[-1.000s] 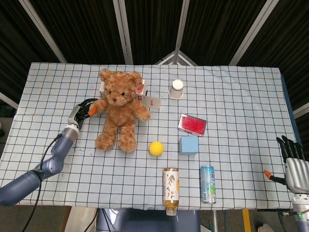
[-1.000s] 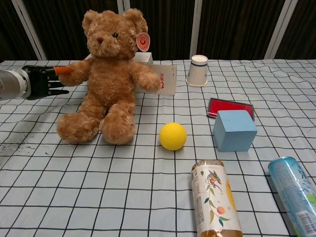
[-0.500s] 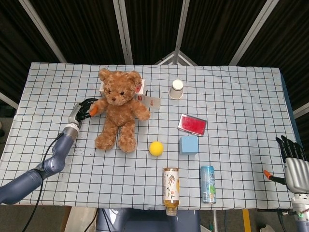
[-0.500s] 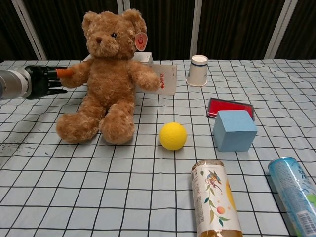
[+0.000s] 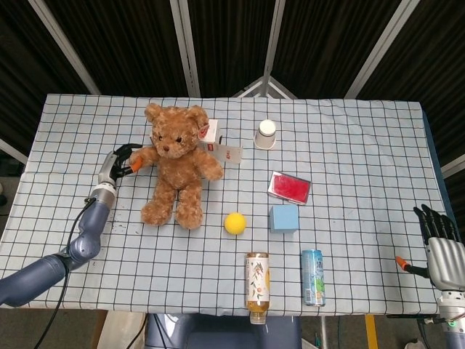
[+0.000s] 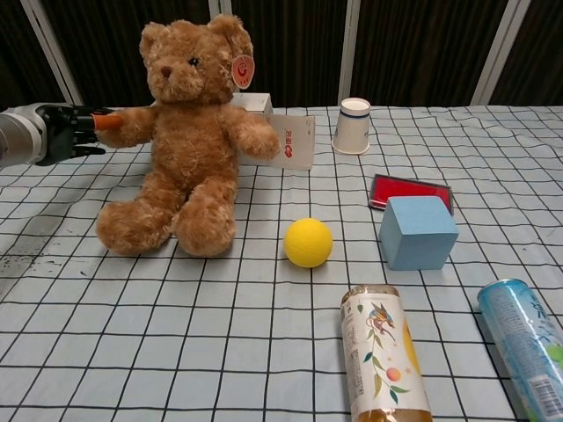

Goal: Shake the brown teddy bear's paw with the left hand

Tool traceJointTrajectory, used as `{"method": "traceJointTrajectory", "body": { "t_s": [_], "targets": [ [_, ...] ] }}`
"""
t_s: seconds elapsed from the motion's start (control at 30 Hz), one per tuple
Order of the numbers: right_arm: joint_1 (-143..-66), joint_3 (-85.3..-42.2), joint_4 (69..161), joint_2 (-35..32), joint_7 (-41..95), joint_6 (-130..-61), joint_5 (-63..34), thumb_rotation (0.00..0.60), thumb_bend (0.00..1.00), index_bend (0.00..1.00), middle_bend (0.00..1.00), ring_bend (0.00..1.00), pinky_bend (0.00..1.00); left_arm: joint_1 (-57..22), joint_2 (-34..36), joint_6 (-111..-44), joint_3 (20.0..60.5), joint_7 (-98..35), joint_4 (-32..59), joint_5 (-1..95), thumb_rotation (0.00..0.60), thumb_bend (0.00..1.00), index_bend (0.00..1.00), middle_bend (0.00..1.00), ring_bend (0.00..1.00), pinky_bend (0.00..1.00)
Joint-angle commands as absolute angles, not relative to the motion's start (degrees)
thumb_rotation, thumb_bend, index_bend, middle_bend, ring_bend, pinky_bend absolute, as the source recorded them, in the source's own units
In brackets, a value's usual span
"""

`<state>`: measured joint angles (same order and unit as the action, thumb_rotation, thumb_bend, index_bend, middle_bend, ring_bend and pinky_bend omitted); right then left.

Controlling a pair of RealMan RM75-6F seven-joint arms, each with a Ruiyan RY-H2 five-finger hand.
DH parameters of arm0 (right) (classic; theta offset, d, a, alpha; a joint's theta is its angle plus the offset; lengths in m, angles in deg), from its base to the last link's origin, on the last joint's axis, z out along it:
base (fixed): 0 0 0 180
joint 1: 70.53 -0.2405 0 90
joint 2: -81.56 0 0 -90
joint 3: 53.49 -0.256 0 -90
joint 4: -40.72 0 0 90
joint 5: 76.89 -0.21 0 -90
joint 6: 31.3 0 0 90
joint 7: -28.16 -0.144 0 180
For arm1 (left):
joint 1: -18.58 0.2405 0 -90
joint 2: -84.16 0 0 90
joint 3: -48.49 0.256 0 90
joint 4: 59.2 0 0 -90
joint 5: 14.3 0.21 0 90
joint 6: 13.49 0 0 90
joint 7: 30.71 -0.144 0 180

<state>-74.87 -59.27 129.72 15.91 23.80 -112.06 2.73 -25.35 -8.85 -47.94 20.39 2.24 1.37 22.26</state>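
Observation:
The brown teddy bear (image 5: pixel 176 163) (image 6: pixel 185 132) sits upright on the checked table, leaning a little toward the left side. My left hand (image 5: pixel 120 161) (image 6: pixel 69 133) holds the bear's outstretched paw (image 5: pixel 139 158) (image 6: pixel 123 127), its orange-tipped thumb against the fur. My right hand (image 5: pixel 441 249) hangs off the table's right front corner with straight, spread fingers and holds nothing; the chest view does not show it.
A white box (image 6: pixel 286 136) stands behind the bear, a paper cup (image 5: pixel 267 134) further right. A red case (image 5: pixel 289 187), blue cube (image 5: pixel 284 217), yellow ball (image 5: pixel 235 222), lying bottle (image 5: pixel 257 283) and can (image 5: pixel 313 276) fill the middle and front.
My left hand has drawn the paw leftward; the bear's body has tilted and shifted slightly left with it. The right hand has stayed still.

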Motion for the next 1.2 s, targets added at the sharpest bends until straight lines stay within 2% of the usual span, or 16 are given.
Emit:
{"method": "traceJointTrajectory", "body": {
  "t_s": [0.03, 1.2],
  "targets": [
    [-74.86, -59.27, 129.75, 15.94, 23.83, -112.03, 2.65, 0.600, 0.13, 0.05, 0.01, 0.00, 0.00, -25.61, -8.62, -48.73, 20.38, 0.70, 2.34, 21.31, 0.600, 0.64, 0.30, 0.45, 0.07, 0.00],
    [-74.78, -59.08, 130.44, 16.58, 23.39, -111.75, 2.58, 0.600, 0.13, 0.05, 0.01, 0.00, 0.00, -26.71, -12.46, -47.25, 21.98, -7.20, -2.51, 17.81, 0.600, 0.64, 0.30, 0.45, 0.06, 0.00]
  ]
}}
